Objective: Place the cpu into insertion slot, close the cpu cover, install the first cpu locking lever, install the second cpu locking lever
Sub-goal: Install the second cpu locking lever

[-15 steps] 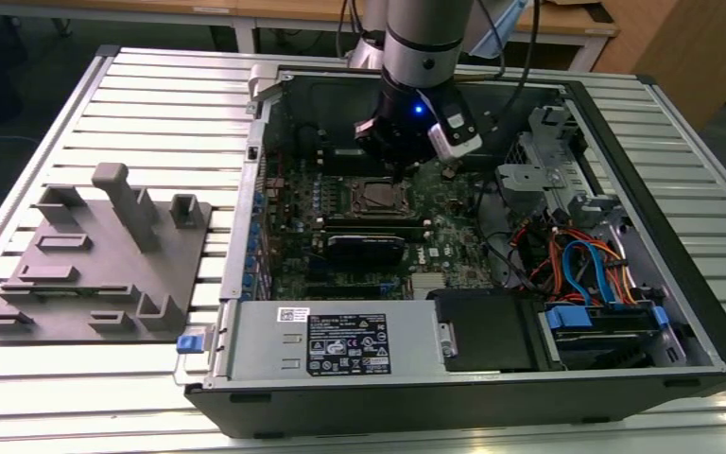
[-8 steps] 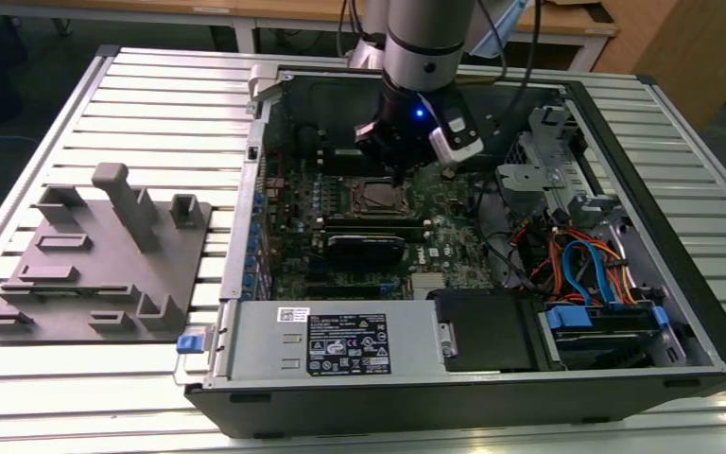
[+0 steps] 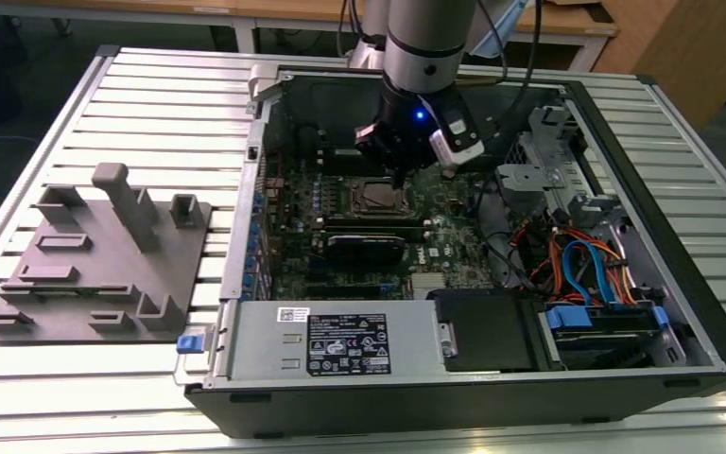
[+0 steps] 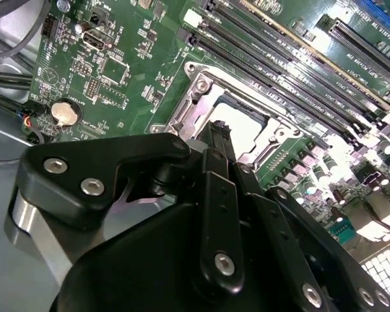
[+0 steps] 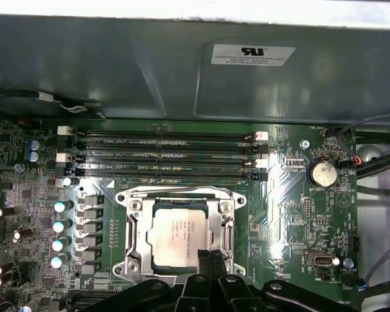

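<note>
Exterior view: my claw (image 3: 400, 178) hangs inside open PC case (image 3: 665, 236), just over socket. First wrist view: cpu (image 5: 176, 238) sits in slot, cpu cover (image 5: 177, 200) closed around it. Second wrist view: my fingers (image 4: 219, 140) pressed together, tips at cover edge, pinching nothing.

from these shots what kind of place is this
Likely a robotics lab or assembly test bench: an open computer case lies on a slatted metal table, beside a grey fixture plate, with wooden desks behind.
</note>
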`<control>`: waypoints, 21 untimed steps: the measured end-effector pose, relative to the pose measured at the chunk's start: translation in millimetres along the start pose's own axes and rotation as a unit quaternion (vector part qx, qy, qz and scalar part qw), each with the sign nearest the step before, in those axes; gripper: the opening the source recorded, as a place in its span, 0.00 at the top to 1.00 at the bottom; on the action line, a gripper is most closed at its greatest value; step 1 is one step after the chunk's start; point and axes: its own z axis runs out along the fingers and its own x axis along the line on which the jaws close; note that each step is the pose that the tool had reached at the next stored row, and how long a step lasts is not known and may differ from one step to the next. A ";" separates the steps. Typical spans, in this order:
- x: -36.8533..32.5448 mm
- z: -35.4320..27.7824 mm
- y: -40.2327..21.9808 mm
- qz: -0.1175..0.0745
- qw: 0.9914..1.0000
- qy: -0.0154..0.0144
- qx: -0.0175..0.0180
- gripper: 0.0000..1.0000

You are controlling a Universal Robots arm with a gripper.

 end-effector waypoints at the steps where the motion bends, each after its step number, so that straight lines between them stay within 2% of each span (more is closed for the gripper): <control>1: 0.0 0.0 0.0 0.000 1.000 0.000 0.000 0.89; 7: 0.0 0.3 -0.2 0.000 1.000 0.000 0.000 0.89; 15: 0.1 -0.2 -12.0 0.000 1.000 0.000 0.000 0.89; 17: -0.3 -0.3 -14.5 0.000 1.000 0.002 0.000 0.89; 21: -0.7 -0.7 -19.0 0.001 1.000 0.010 0.000 0.89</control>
